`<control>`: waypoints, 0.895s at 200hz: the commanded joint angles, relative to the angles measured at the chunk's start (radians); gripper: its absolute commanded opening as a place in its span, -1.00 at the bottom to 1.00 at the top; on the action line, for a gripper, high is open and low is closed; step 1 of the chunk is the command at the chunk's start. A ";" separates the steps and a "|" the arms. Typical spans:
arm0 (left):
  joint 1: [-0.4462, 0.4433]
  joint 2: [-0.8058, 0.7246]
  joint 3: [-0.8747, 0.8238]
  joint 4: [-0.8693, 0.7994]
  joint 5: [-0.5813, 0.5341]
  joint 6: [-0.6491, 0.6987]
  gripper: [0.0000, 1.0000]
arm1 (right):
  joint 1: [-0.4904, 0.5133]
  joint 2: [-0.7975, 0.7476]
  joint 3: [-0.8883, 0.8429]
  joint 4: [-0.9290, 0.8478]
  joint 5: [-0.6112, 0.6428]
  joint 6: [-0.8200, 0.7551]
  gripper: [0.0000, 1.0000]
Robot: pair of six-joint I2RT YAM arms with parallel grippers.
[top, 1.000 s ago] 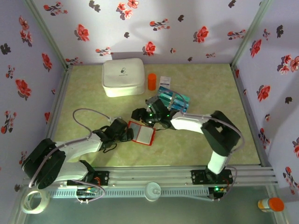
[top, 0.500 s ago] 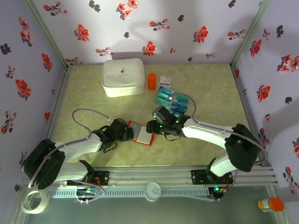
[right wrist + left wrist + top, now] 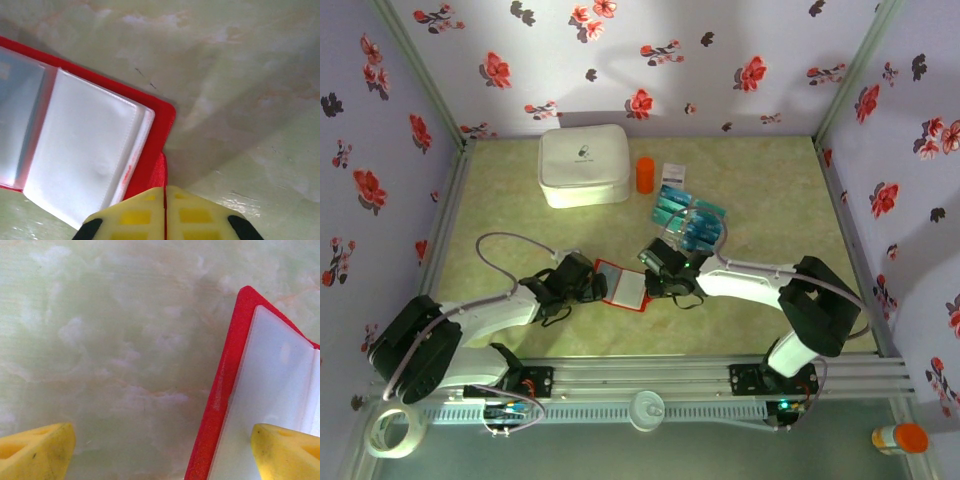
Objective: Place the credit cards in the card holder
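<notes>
The card holder [image 3: 623, 287] is a red wallet lying open on the table, clear pockets up. In the right wrist view my right gripper [image 3: 165, 200] is shut on the right edge of the card holder's [image 3: 155, 145] red cover, with a red sliver pinched between the yellow fingers. My left gripper [image 3: 592, 288] stands open at the wallet's left side. In the left wrist view it [image 3: 160, 442] straddles the red border [image 3: 225, 390], one finger over the clear pocket and the other over bare table. The credit cards [image 3: 688, 218], teal and blue, lie fanned behind the right arm.
A large white zip case [image 3: 583, 165] sits at the back left, with an orange cylinder [image 3: 645, 174] and a small white packet [image 3: 673, 172] beside it. Floral walls enclose the table on three sides.
My right gripper has come from beside the credit cards down to the wallet's right edge and shut on it. The left arm has stayed in place.
</notes>
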 commanded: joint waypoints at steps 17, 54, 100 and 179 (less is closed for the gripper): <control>0.001 0.015 0.022 0.007 -0.001 0.014 0.83 | -0.029 -0.040 -0.052 -0.015 0.043 -0.021 -1.00; -0.007 0.035 0.026 0.016 0.007 0.016 0.83 | -0.069 -0.089 -0.090 -0.010 0.034 -0.025 -1.00; -0.022 0.075 0.036 0.031 0.011 0.014 0.83 | -0.085 -0.119 -0.091 -0.003 -0.014 -0.025 -0.43; -0.028 0.093 0.045 0.033 0.008 0.017 0.83 | -0.190 -0.276 0.040 -0.128 -0.012 -0.124 -0.16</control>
